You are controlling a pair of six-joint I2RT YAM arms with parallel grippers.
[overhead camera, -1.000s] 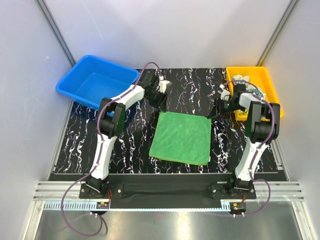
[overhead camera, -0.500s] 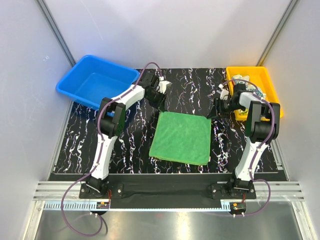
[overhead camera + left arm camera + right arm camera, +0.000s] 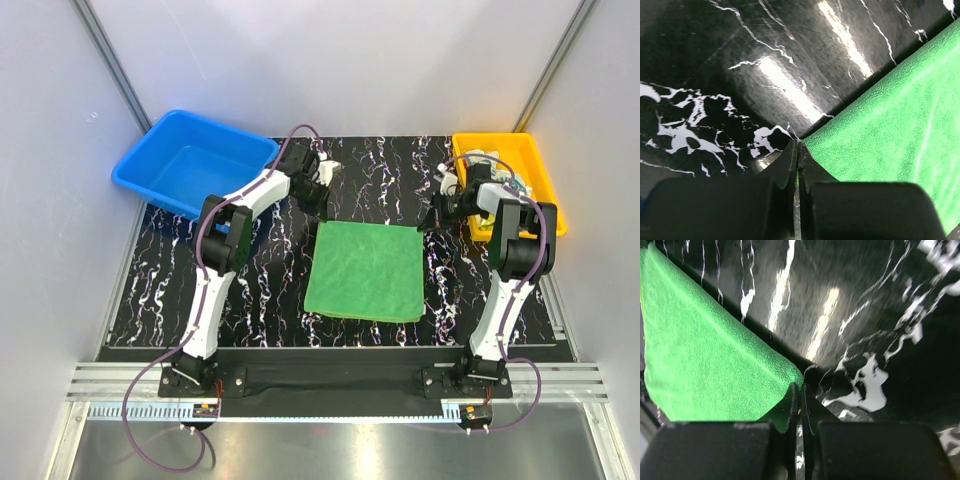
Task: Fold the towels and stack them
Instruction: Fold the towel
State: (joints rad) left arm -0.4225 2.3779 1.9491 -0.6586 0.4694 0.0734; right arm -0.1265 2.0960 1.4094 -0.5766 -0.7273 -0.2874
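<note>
Bright, wrist cams glary, fg blurry

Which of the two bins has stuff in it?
The yellow bin, far right, is part-filled; the blue bin, far left, shows only bare floor.

Towel point(image 3: 365, 270): plain bright green, no print.
Counter point(image 3: 200, 280): glossy black, white marble veining.
Blue bin point(image 3: 190, 160), far left: solid colour.
Yellow bin point(image 3: 535, 165), far right: solid colour.
Left arm point(image 3: 207, 300), right arm point(image 3: 500, 300): white links, black joints.
Cables point(image 3: 300, 128): purple.
Left claw point(image 3: 797, 150), right claw point(image 3: 800, 390): black.
</note>
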